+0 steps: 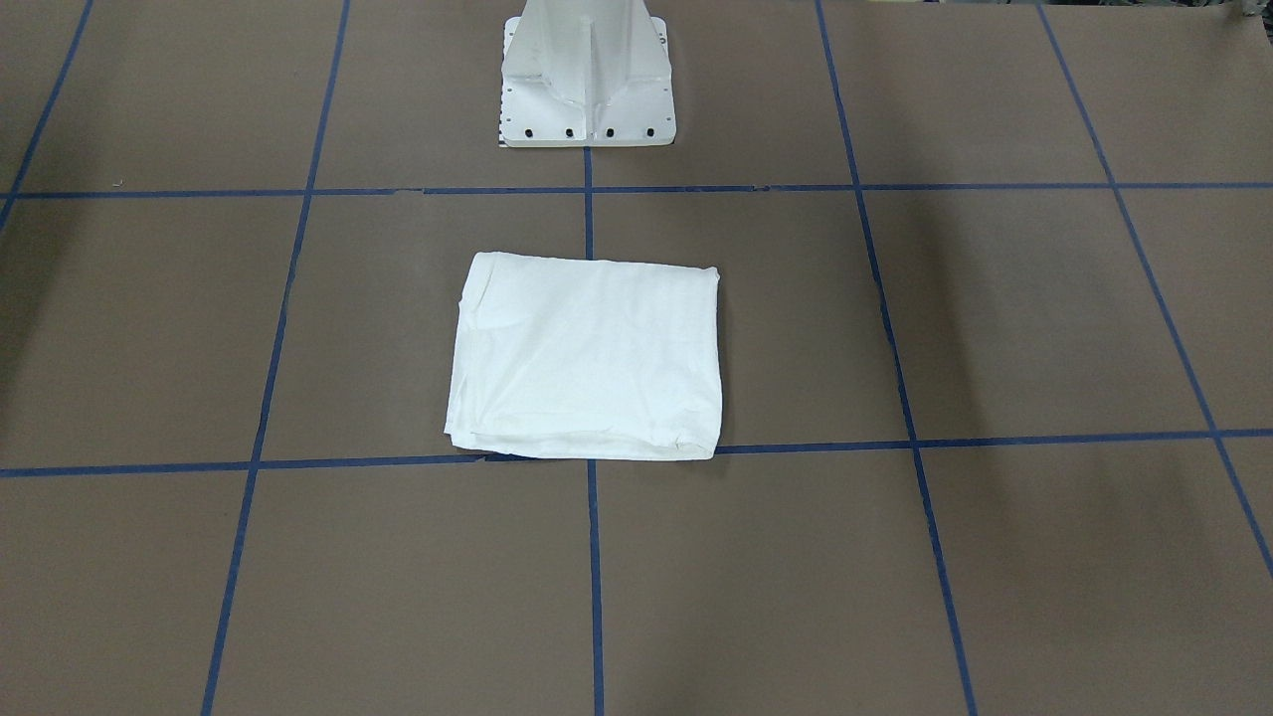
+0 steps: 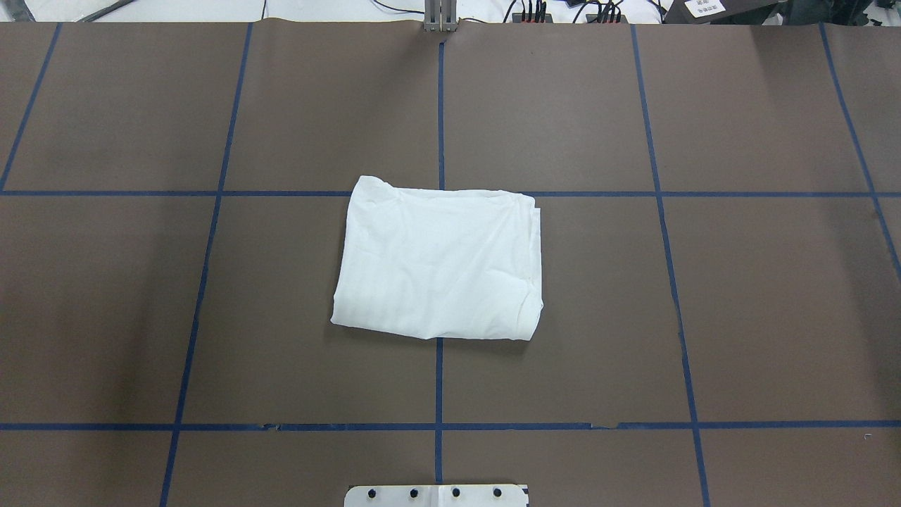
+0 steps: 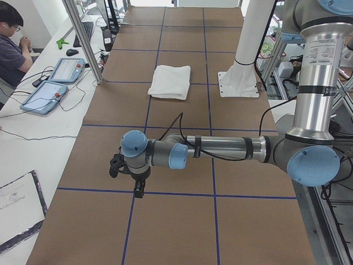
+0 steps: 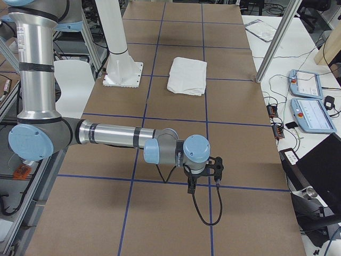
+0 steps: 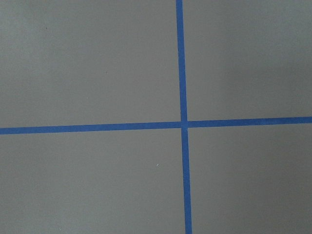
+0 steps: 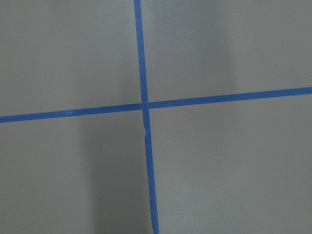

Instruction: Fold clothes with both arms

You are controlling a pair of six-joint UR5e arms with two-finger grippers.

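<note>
Lying folded into a compact rectangle mid-way across the brown counter (image 2: 141, 317), the white fabric long-sleeved T-shirt (image 2: 440, 260) looks finished; the silver-grey tubular left arm (image 3: 220, 148) and right arm (image 4: 112, 134) hover well apart, likely parked clear; their jaws' state cannot be told.

You're looking at the white T-shirt (image 1: 587, 358), folded into a rough rectangle, flat at ctr of the brown table (image 1: 995, 328). The edge nearest you sits on a blue tape line (image 1: 995, 441); a 2nd line runs under it, front to back. Layered edges show at its lower-left corner. The white pedestal (image 1: 587, 80) stands beyond, well apart, top of view.
</note>
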